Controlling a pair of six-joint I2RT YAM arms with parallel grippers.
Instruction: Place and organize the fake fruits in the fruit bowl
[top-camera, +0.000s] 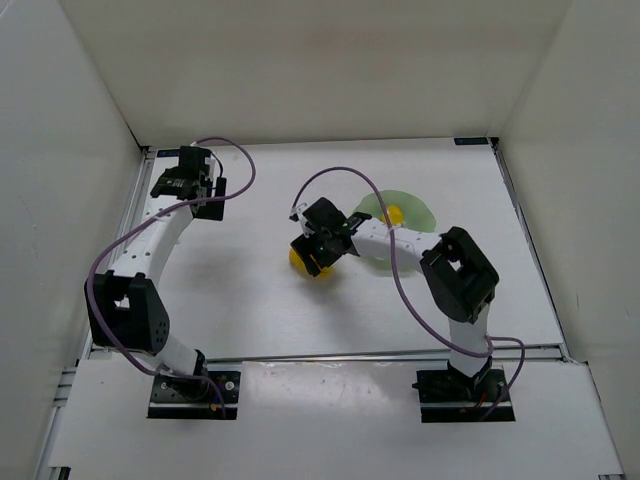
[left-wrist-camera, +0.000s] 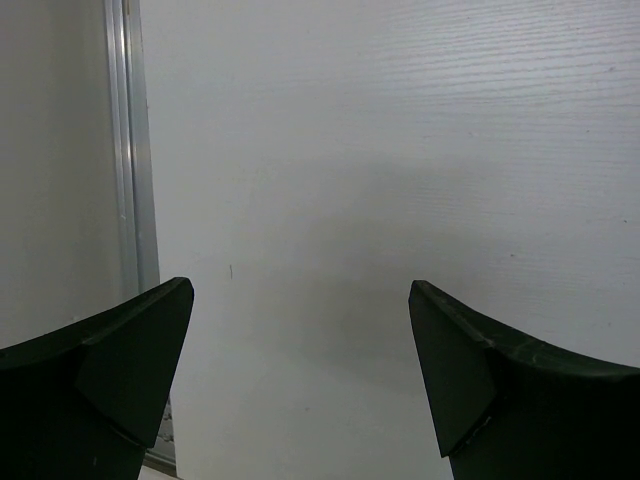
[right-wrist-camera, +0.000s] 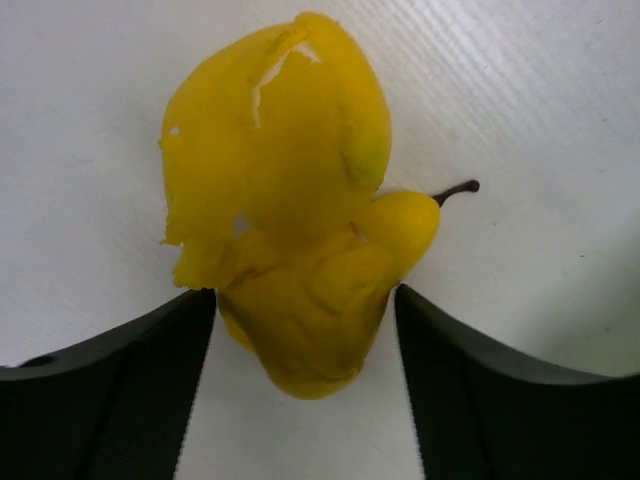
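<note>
A glossy yellow plastic fruit (top-camera: 393, 214) lies in the pale green scalloped bowl (top-camera: 424, 214). Two more fruits (top-camera: 299, 261) touch on the white table (top-camera: 250, 300) to its left

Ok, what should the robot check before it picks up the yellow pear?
1. Pear sits inside the right pincer: ok.
2. Squeezed firmly: cannot tell.
3. Pear alone there: not ok, another yellow fruit leans against it.
4. Bowl has room: ok, only one fruit visible inside.
5. Left pincer out of the way: ok, open over the table.
</note>
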